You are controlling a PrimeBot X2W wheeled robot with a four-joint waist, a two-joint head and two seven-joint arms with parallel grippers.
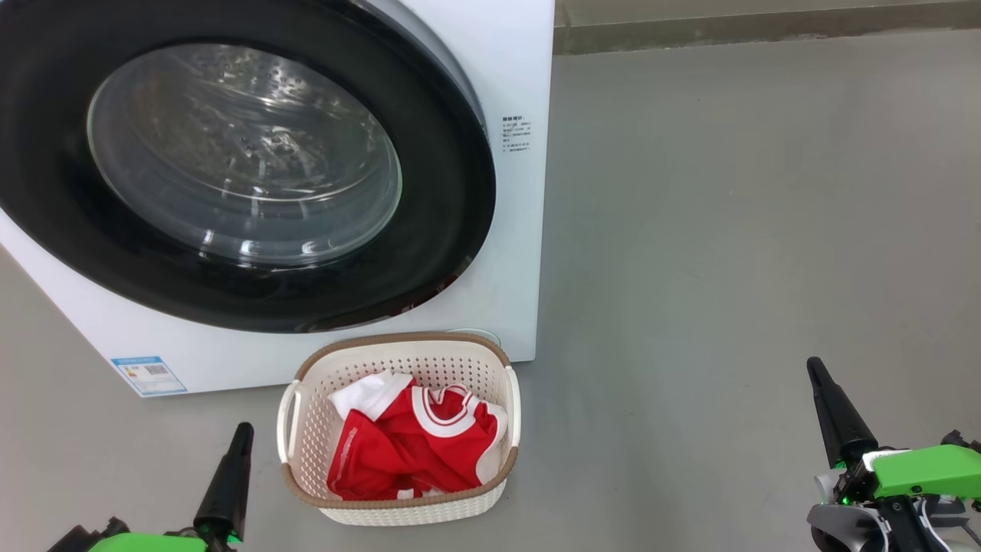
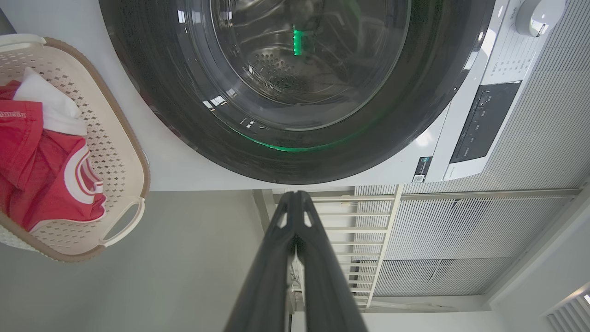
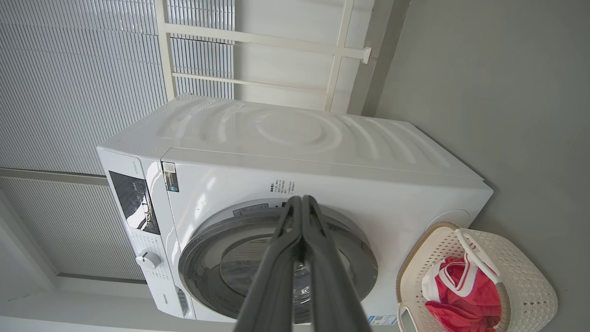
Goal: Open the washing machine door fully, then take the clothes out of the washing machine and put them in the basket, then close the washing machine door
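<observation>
End effectors hang low, both closed on nothing: left end effector (image 1: 241, 438), right end effector (image 1: 817, 377). Between them the basket (image 1: 306, 452) holds the clothes (image 1: 414, 448), likely soft, light, limp; a bunched fold suits pinching. Beyond, the washing machine door (image 1: 448, 230) looks closed, rigid, heavy.

Smooth grey floor (image 1: 728, 230) meets a pale wall of fine ribbed panels (image 3: 69, 83) crossed by white bars (image 3: 258, 39)
</observation>
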